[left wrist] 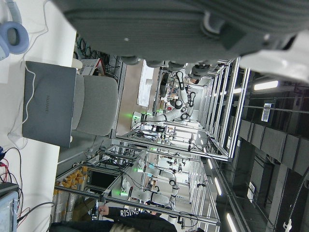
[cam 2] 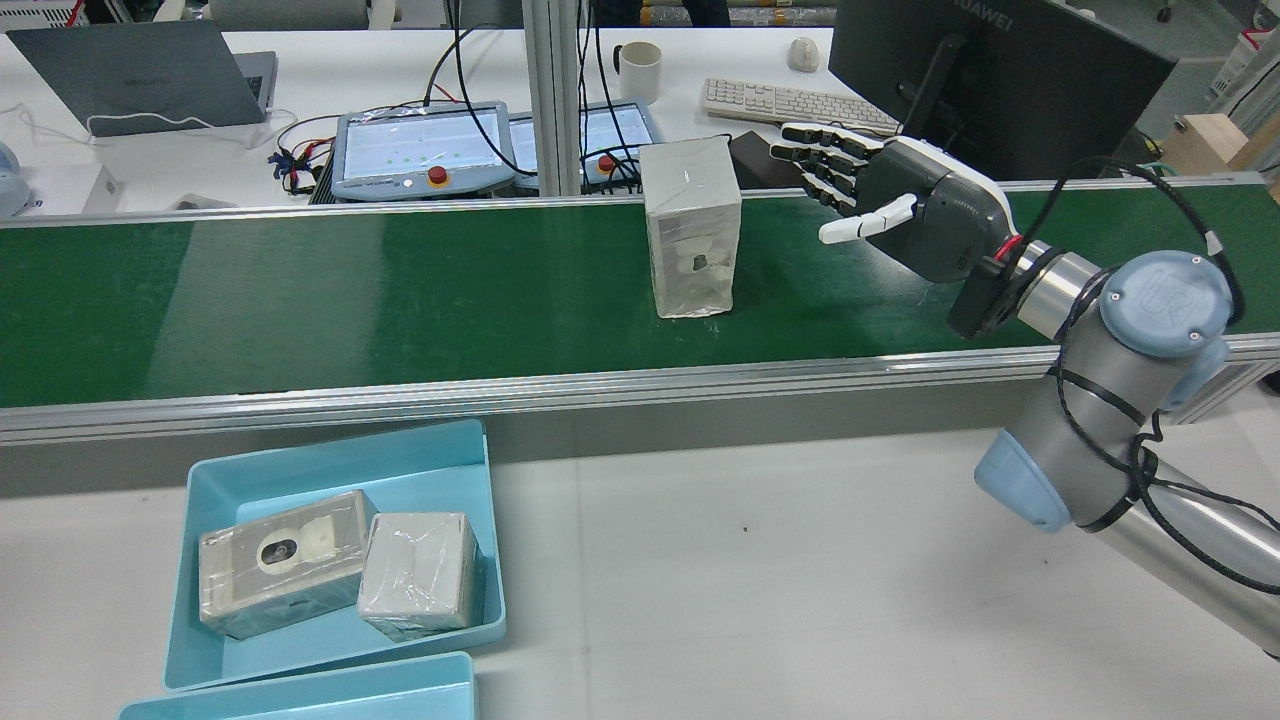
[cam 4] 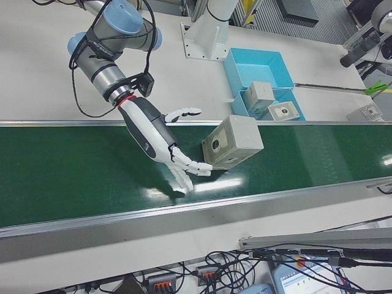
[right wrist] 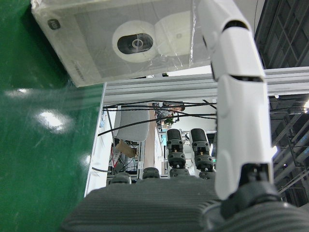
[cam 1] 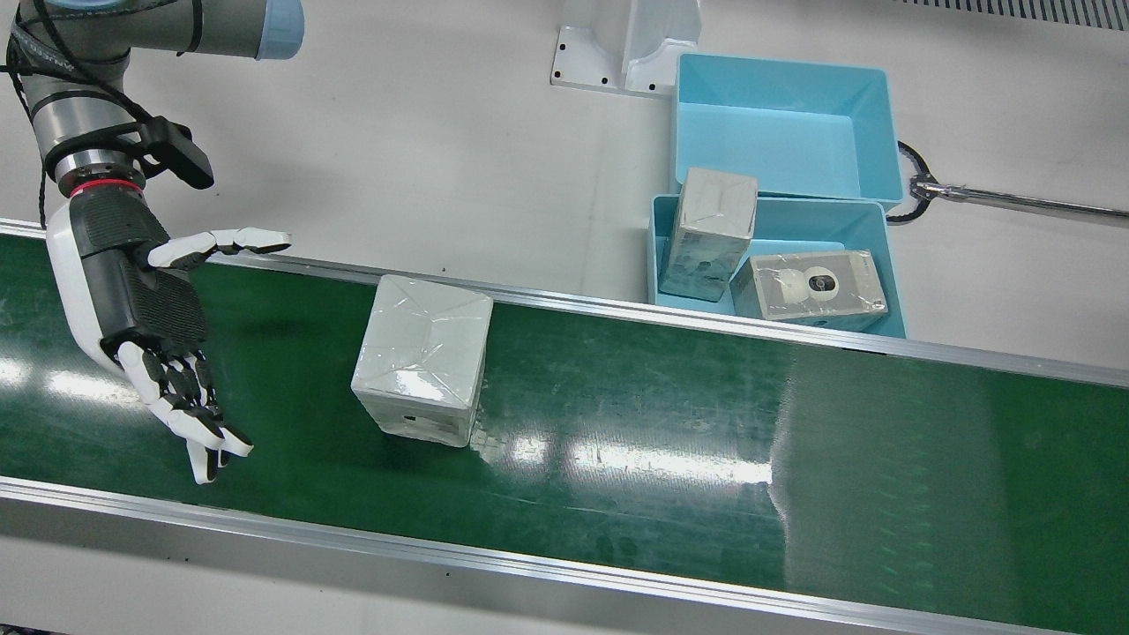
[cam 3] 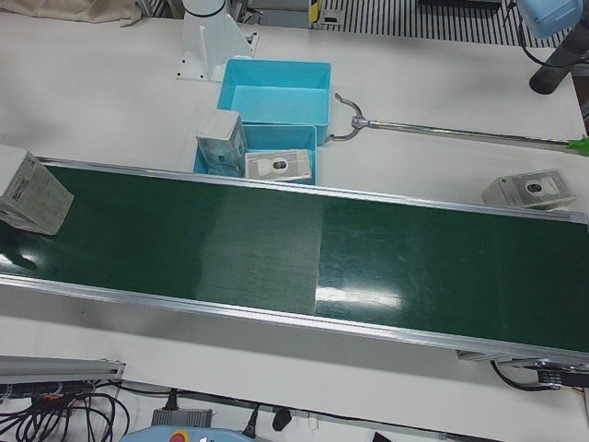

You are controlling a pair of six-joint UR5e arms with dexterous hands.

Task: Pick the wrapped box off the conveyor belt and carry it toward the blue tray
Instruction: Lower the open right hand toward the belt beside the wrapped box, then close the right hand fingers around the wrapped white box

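A wrapped box [cam 1: 423, 357] stands upright on the green conveyor belt [cam 1: 670, 441]. It also shows in the rear view [cam 2: 690, 225], the right-front view [cam 4: 233, 144], the left-front view [cam 3: 32, 193] and the right hand view [right wrist: 120, 41]. My right hand [cam 1: 150, 326] is open over the belt beside the box, palm toward it, a clear gap between them; it also shows in the rear view [cam 2: 900, 200] and right-front view [cam 4: 159, 141]. The blue tray [cam 1: 891, 265] beside the belt holds two wrapped boxes. My left hand [left wrist: 169, 19] shows only as a dark palm edge.
A second, empty blue tray [cam 1: 785, 123] sits behind the first. A long metal hook tool [cam 1: 1014, 198] lies on the white table next to the trays. Another wrapped box [cam 3: 534, 191] rests on the table beside the belt, behind its back edge. An arm pedestal [cam 1: 626, 44] stands near the trays.
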